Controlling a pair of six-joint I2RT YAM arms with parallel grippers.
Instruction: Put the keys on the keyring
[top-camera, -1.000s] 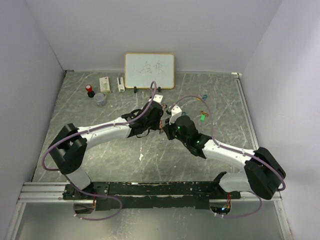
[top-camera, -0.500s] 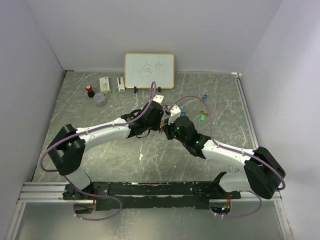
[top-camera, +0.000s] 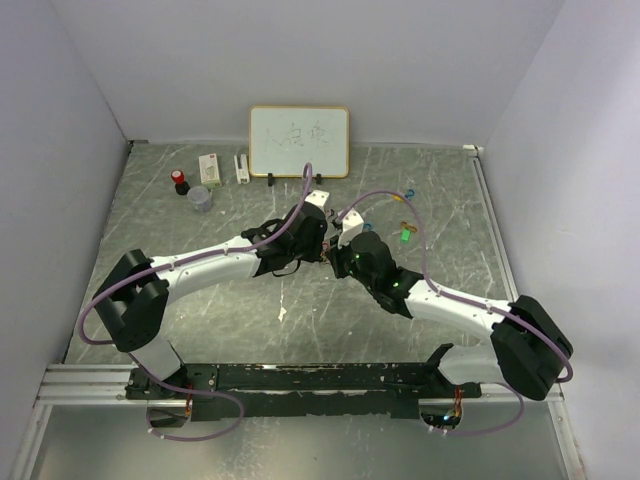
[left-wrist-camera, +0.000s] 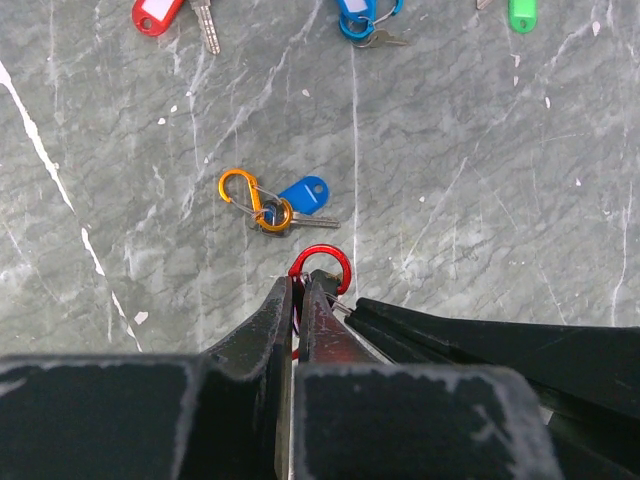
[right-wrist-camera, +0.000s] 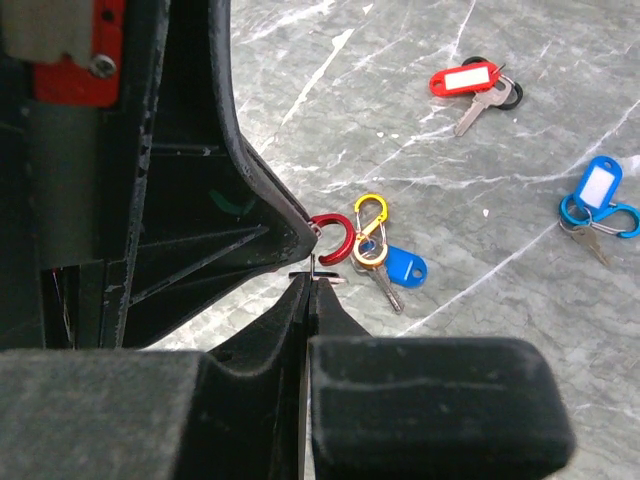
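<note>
Currently both arms meet above the middle of the table (left-wrist-camera: 480, 180). The left gripper (left-wrist-camera: 298, 285) is pressed together on the lower end of a red carabiner clip (left-wrist-camera: 320, 249), whose curved top points away from the fingers. The right gripper (right-wrist-camera: 305, 292) is likewise pinched tight, on what appears to be a small metal ring (right-wrist-camera: 320, 277) just beneath that clip. Whether a tag hangs from this ring cannot be told.

Location of the keys: a blue-tagged key (left-wrist-camera: 303, 196) lies on the table near the grippers, joined to an orange clip (left-wrist-camera: 272, 224). A red-tagged key (left-wrist-camera: 158, 14), a blue tag (left-wrist-camera: 357, 20) on a blue clip (right-wrist-camera: 622, 222) and a green tag (left-wrist-camera: 522, 12) lie farther out, apart from one another.

Handling notes, as judgement:
- Each key looks light, flat and rigid. The plastic tag appears smooth and would likely slide on the polished stone under a sideways push.
- The ring is thin and stiff. In a two-finger pinch it can pivot or slip from the pads.
- Take hold across the flat faces of the tag, close to the ring, so that the ring stands free for threading.
- The red carabiner clip is rigid, probably with a sprung gate. Grip the spine and leave the gate side exposed.
- Nothing here looks fragile. The main hazard is the ring twisting out of line.
</note>
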